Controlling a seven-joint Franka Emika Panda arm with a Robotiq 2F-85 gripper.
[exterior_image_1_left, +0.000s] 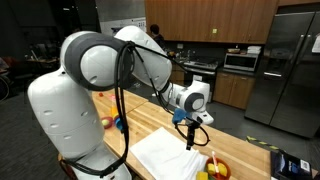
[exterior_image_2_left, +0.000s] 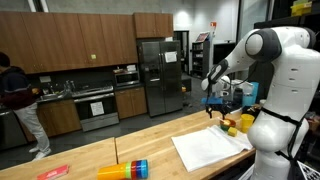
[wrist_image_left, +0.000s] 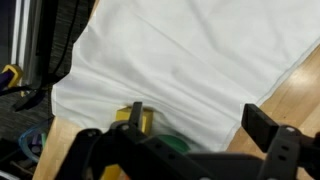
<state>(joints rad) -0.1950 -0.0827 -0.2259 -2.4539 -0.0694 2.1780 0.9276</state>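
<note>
A white cloth (wrist_image_left: 190, 55) lies spread flat on the wooden table (wrist_image_left: 302, 92), with soft creases running across it. My gripper (wrist_image_left: 200, 122) hangs well above the cloth's edge, open, with nothing between its fingers (wrist_image_left: 266, 124). In both exterior views the gripper (exterior_image_1_left: 191, 138) (exterior_image_2_left: 218, 110) points down over the cloth (exterior_image_1_left: 165, 155) (exterior_image_2_left: 210, 150), close to its edge. A yellow block (wrist_image_left: 146, 119) and a green round object (wrist_image_left: 176, 144) sit beside the cloth's edge under the gripper, partly hidden by the gripper body.
Yellow and red items (exterior_image_1_left: 216, 168) (exterior_image_2_left: 240, 124) sit beside the cloth. A stack of coloured cups (exterior_image_2_left: 126, 170) lies on the table, and a dark blue box (exterior_image_1_left: 291, 165) sits at its corner. A person (exterior_image_2_left: 15, 95) stands by the kitchen counter near the sink.
</note>
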